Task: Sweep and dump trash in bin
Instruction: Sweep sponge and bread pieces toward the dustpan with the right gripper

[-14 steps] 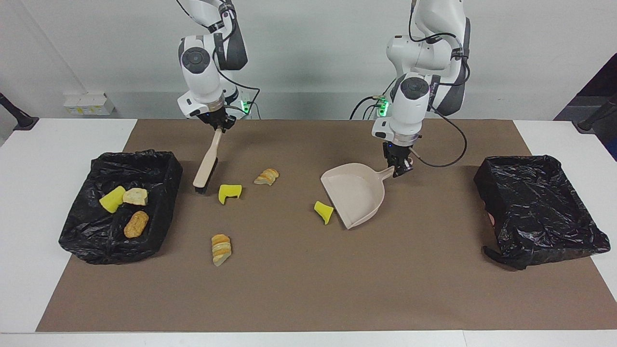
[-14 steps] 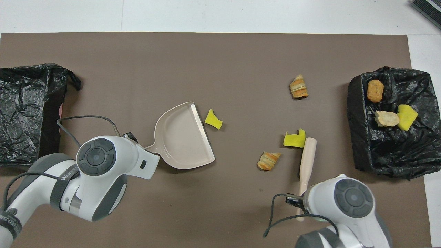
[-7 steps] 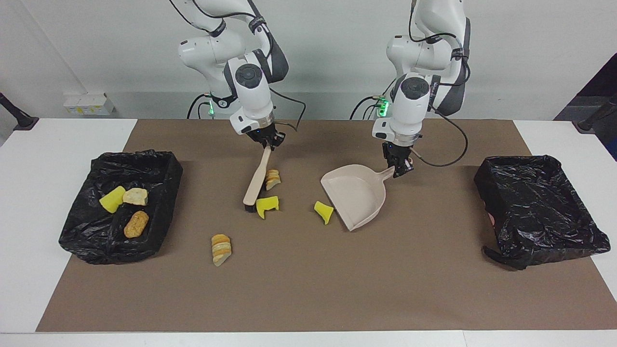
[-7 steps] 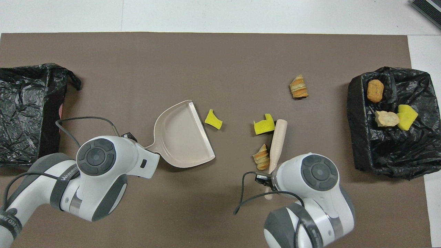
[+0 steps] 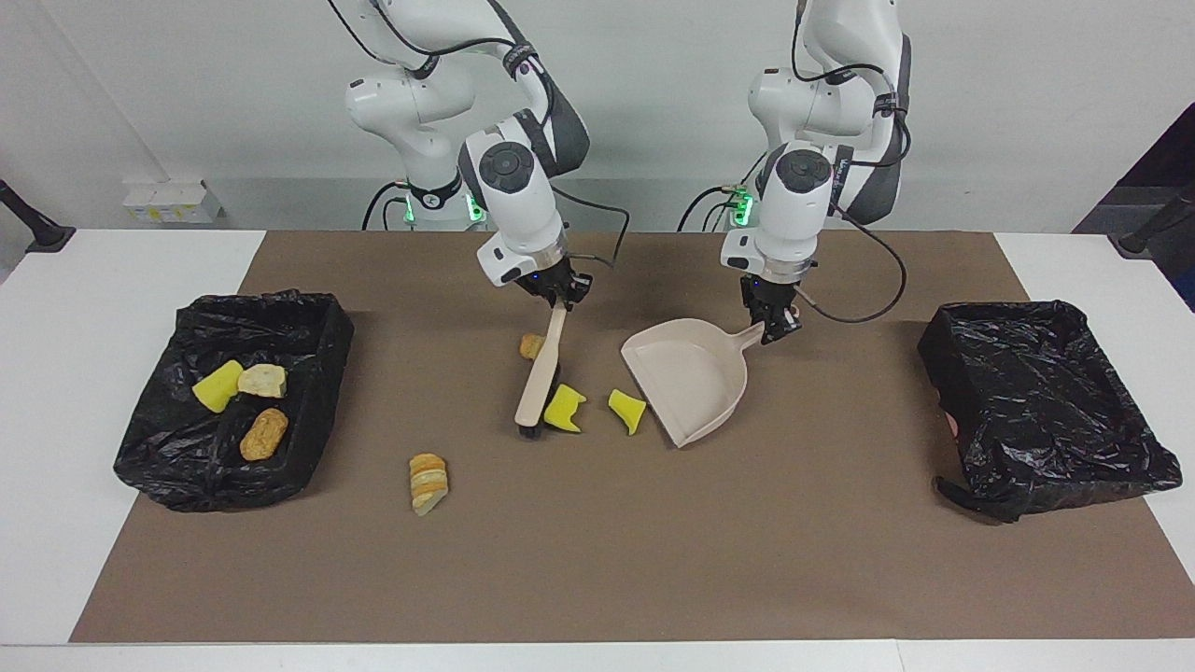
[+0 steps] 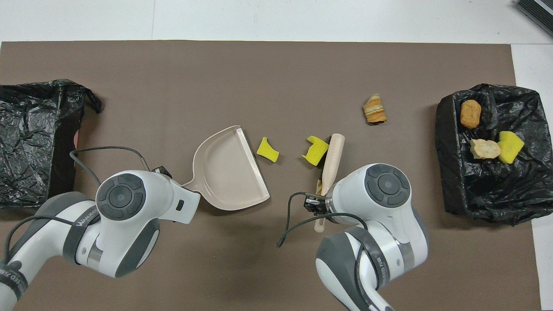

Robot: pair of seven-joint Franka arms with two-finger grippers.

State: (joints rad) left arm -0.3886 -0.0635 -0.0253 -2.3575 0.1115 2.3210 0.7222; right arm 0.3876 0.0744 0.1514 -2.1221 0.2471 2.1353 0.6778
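Note:
My right gripper [image 5: 558, 299] is shut on the handle of the beige brush [image 5: 540, 378], whose black bristles rest on the mat. A yellow sponge piece [image 5: 564, 409] touches the bristle end; a bread chunk [image 5: 530, 346] peeks out beside the handle. A second sponge piece [image 5: 627, 411] lies at the open lip of the beige dustpan [image 5: 695, 373]. My left gripper [image 5: 773, 329] is shut on the dustpan's handle. A bread slice [image 5: 428, 483] lies alone, farther from the robots. The black-lined bin [image 5: 317, 373] at the right arm's end holds a sponge and two bread pieces.
A second black-lined bin [image 5: 1036, 401] stands at the left arm's end of the table. A brown mat [image 5: 597, 560] covers the work area, with white table at both ends. From above, the brush [image 6: 332, 162] points away from the robots.
The right arm swept the brush toward the dustpan, pushing one yellow sponge piece and the bread chunk along. The left arm and the dustpan stayed still.

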